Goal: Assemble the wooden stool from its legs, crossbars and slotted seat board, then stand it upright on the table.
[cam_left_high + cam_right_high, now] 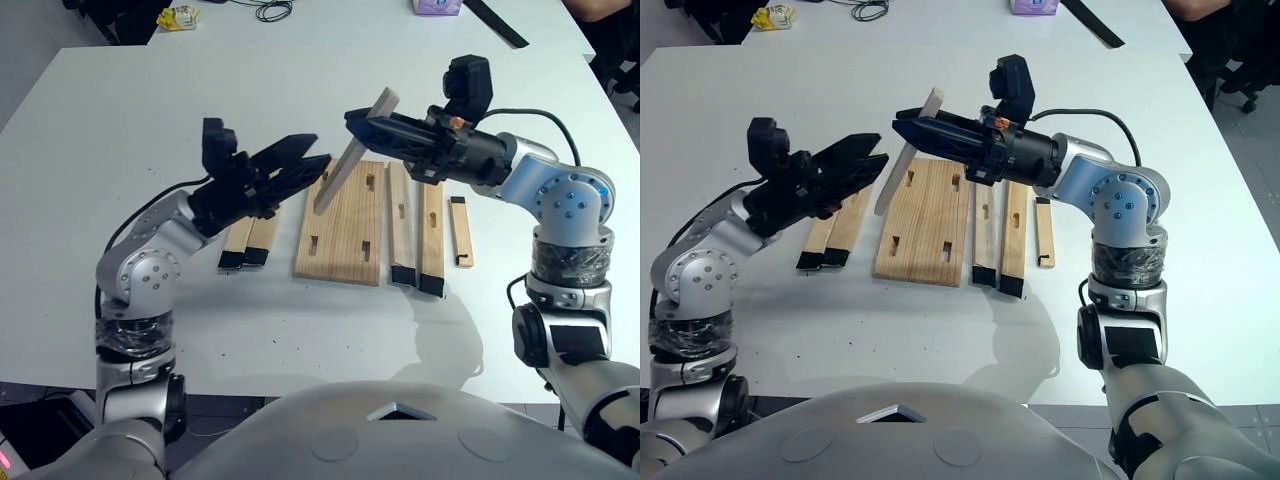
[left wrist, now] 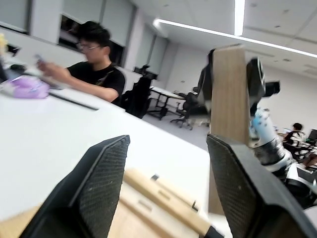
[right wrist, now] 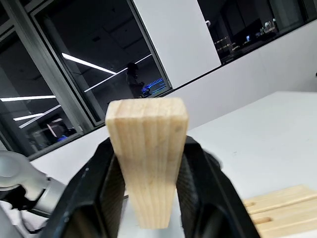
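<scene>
1. white table [image 1: 110, 120] underlies the whole job; above it the right gripper [image 1: 372, 125] has its ribbed black fingers [image 3: 104, 188] pinching a wooden crossbar [image 1: 902, 160] near its upper end, pads flat on the two narrow edges.
2. the crossbar hangs tilted, its lower end over the left edge of the slotted seat board [image 1: 340, 230]; contact there i cannot tell.
3. the left gripper [image 1: 305, 160] hovers just beside the crossbar's lower half, fingers [image 2: 99, 183] spread wide and holding nothing.
4. pale, smooth, square-edged timber: probably stiff and light, yet likely to pivot in so high a grip; a second hold nearer the free end should steady it.
5. the board lies flat, rectangular slots upward; probably the heaviest piece, best taken by its edges.
6. black-capped legs lie left [image 1: 248, 240] and right [image 1: 415, 235] of it, a short crossbar [image 1: 460, 232] farthest right.
</scene>
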Available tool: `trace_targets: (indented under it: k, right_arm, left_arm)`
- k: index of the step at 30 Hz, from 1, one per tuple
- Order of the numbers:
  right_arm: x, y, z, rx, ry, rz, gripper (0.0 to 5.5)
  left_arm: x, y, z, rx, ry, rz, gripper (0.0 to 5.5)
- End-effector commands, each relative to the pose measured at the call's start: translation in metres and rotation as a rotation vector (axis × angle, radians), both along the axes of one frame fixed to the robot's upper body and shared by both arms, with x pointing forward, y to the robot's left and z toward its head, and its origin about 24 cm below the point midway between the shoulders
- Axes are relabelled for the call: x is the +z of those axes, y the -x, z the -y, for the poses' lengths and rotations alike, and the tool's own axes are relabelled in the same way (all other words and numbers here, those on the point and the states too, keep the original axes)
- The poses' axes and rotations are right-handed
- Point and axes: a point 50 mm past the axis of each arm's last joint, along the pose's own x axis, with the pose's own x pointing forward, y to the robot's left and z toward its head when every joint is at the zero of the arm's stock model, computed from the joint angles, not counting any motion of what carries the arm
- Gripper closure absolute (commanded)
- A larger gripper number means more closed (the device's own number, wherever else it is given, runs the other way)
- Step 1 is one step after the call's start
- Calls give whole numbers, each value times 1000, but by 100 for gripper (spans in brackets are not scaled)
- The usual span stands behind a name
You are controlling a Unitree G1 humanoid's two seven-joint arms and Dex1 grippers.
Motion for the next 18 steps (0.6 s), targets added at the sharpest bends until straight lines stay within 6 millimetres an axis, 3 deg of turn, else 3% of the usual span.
trace_targets:
  k: [1,5,11,18]
  right_arm:
    - [2,-13,23,-124,108,109,418]
    - [-2,-21,41,-169,194,175,418]
    - [-31,-25,79,-137,463,278,418]
    - [-44,-34,94,-68,605,367,418]
  left_arm:
    - [-7,13,-7,13,-50,-22,264]
    - [-13,25,-8,41,-60,-38,264]
    - [-6,6,-24,249,-44,45,264]
    - [-5,0,-28,368,-9,79,264]
